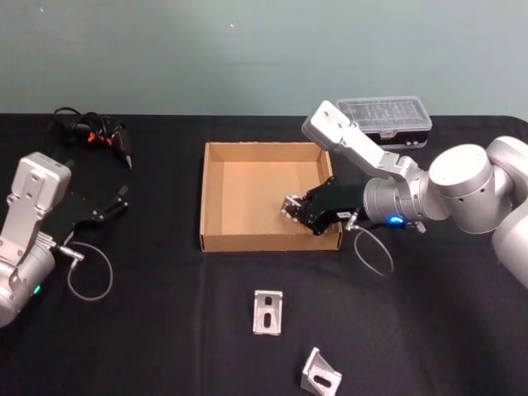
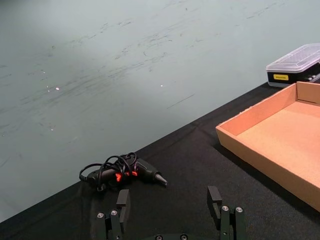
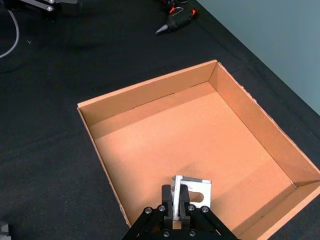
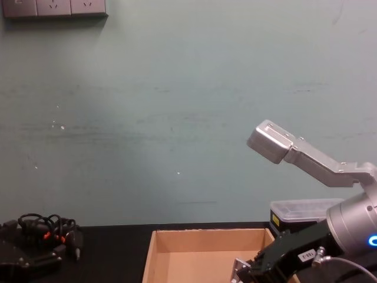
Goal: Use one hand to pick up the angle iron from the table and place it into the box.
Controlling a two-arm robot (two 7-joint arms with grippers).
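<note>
– Nearest us, by the near edge of the table [image 1: 165, 346], what's that bit of metal?
– One loose angle iron [image 1: 320, 376], resting on the black top a little right of the middle. Just beyond it and to its left lies a second angle iron [image 1: 267, 312], slotted face up, between the near edge and the box [image 1: 264, 242].
– And the one being handled?
– The held angle iron [image 3: 196, 189] is clamped in the right pincer [image 3: 176, 194], whose fingers are closed on one flange. It is inside the box's walls, toward the near right corner. I can't tell whether it touches the cardboard floor.
– Where does that arm come in?
– From the table's right edge, reaching across the box's right wall, with its grey casing angled up above.
– Where is the box itself?
– About the middle of the table, open at the top, with low walls.
– What about the other arm?
– The left pincer [image 1: 122, 200] sits by the left edge, well apart from the box, with its fingers spread apart.
– Anything further out?
– A black corded tool [image 1: 95, 132] with orange marks lies toward the far left corner. A black case [image 1: 388, 122] with a clear lid sits near the far edge, just beyond the box's far right corner.
</note>
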